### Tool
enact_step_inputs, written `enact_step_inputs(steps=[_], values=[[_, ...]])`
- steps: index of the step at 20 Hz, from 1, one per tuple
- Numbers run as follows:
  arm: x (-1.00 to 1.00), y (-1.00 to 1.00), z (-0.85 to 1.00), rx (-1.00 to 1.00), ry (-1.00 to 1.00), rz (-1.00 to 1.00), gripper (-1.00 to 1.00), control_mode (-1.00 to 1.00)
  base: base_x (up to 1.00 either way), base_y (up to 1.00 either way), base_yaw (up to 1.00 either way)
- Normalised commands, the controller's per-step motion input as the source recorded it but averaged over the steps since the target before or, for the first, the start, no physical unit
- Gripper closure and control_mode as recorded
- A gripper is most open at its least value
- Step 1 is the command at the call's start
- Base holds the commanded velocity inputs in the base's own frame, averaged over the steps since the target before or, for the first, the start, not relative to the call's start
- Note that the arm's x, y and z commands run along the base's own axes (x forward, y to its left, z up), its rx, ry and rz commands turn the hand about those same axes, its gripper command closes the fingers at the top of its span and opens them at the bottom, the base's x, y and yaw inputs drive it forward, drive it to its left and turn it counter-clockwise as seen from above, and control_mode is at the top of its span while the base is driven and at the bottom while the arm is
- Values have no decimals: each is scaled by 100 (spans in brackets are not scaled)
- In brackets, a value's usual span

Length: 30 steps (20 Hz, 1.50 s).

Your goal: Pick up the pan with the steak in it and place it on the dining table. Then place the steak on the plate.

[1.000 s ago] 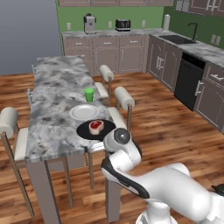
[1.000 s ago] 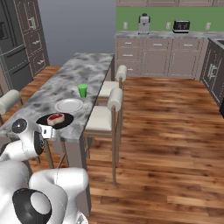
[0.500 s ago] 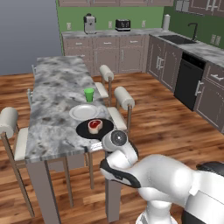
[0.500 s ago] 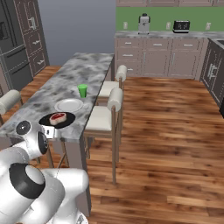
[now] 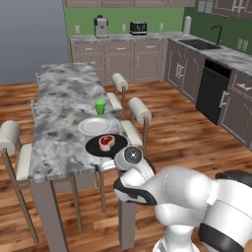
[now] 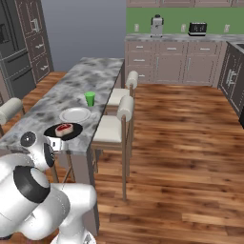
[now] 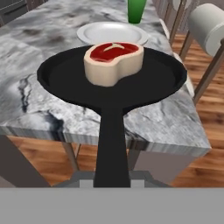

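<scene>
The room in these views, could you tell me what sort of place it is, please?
A home kitchen with a dining area: a marbled dining table with chairs, cabinet-lined counters, and a sink.

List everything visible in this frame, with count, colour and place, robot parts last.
Shallow round black frying pan: one, black, at the near end of the table, handle in the gripper.
Raw red steak with pale fatty rim: one, inside the pan.
Round white-grey plate: one, just beyond the pan.
Small green cup: one, beyond the plate.
Long marbled grey-white dining table: one, centre-left.
Cushioned chairs: several, pale, along both table sides.
Toaster: one, dark, on the back counter.
Gripper: one, shut on the pan's handle.
</scene>
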Motion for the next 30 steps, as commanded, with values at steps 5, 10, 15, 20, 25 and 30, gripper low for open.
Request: enact_step_inputs(steps=[5,10,15,20,25,30], values=[[10,-5,-21,0,-1,1,100,-100,0,0,0],[14,-6,-25,-1,-1,2,100,-100,0,0,0],[18,-4,-26,-1,-1,1,100,-100,0,0,0],[24,0,-25,-1,-3,0,100,-100,0,0,0],[2,0,-4,0,-1,0,-100,-100,0,0,0],[0,0,3,0,0,0,-100,-100,0,0,0]])
